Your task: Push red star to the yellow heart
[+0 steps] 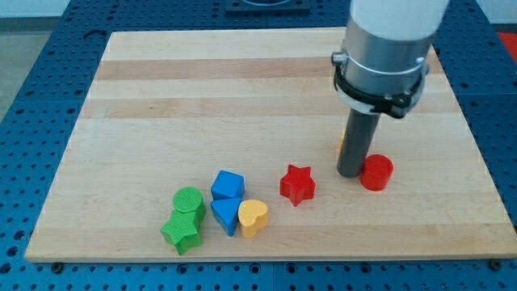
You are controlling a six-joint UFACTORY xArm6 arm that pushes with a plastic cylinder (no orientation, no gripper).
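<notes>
The red star (297, 184) lies on the wooden board (202, 89) at the view's lower middle. The yellow heart (253, 217) lies to its lower left, a short gap away, touching a blue triangle (227, 214). My tip (350, 173) rests on the board to the right of the red star, a small gap apart. A red cylinder (376, 173) stands just right of my tip, close to or touching it. A small orange block (342, 139) peeks out behind the rod, mostly hidden.
A blue cube-like block (228, 185) sits above the blue triangle. A green cylinder (188, 200) and a green star (182, 232) sit at the lower left, near the board's bottom edge. The arm's grey body (386, 48) hangs over the upper right.
</notes>
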